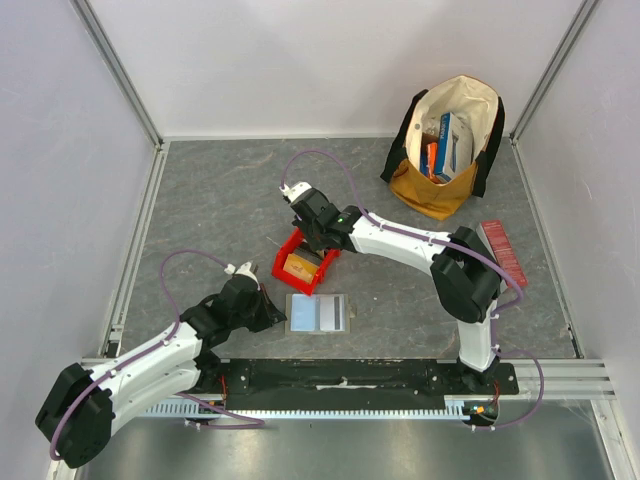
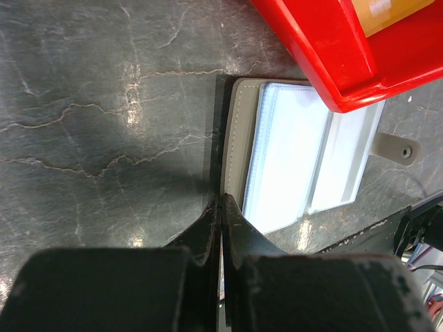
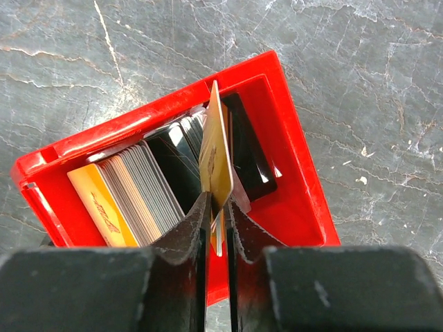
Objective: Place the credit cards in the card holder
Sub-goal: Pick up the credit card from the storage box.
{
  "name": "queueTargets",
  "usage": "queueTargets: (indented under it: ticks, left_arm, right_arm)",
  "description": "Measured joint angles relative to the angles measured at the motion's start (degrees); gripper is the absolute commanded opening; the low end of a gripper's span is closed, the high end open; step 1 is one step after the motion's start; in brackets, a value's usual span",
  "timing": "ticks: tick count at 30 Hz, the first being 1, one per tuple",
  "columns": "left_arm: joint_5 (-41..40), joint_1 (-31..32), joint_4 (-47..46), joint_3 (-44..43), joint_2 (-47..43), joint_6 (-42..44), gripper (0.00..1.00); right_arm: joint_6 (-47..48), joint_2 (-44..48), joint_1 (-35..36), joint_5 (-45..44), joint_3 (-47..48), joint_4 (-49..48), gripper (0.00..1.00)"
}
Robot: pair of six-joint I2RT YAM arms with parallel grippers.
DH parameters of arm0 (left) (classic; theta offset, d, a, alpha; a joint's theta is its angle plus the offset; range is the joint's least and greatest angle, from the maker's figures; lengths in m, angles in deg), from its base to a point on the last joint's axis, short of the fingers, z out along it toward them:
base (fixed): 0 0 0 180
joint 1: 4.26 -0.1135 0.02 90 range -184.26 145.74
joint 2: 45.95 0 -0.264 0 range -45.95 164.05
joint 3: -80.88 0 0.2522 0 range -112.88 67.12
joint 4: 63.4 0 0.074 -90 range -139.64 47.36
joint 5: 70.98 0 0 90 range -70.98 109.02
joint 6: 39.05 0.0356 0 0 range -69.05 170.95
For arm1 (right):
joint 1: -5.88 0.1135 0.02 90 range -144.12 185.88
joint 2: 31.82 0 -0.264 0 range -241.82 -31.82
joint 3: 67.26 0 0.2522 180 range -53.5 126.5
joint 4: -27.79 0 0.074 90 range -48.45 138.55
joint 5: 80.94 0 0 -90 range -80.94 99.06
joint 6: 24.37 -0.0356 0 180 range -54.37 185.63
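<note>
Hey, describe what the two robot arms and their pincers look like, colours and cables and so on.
The left arm and right arm have white links joined by chunky black joint housings. A thin purple cable loops along each. The left pincer and right pincer each have two matte black tapering fingers with scuffed, whitish edges. Both bases sit on a black plate.

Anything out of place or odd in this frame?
Nothing spilled or damaged. One tan card sticks up from the red bin, but it sits between the fingers of the right gripper, likely deliberately.
</note>
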Motion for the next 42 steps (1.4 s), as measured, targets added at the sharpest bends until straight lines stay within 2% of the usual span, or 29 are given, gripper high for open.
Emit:
queueTargets:
  ticks: [7, 17, 26, 42]
  left_arm:
    - [0.0, 0.0, 0.0, 0.0, -0.17, 0.0, 0.02]
    - [0.0, 0.0, 0.0, 0.0, -0.17, 0.0, 0.02]
    - [0.02, 0.0, 0.0, 0.0, -0.15, 0.0, 0.02]
    - [0.02, -0.02, 0.0, 0.0, -0.15, 0.0, 0.02]
  right_arm:
    - [-0.48, -0.31, -0.61, 0.79, 0.0, -0.37, 0.32]
    - [-0.9, -0.79, -1.33, 1.46, 1.75, -1.27, 0.34]
    - [-1.6, -1.77, -2.01, 1.31, 4.7, -2.14, 0.18]
    - [-3.06, -5.31, -2.34, 3.41, 5.05, -2.16, 0.14]
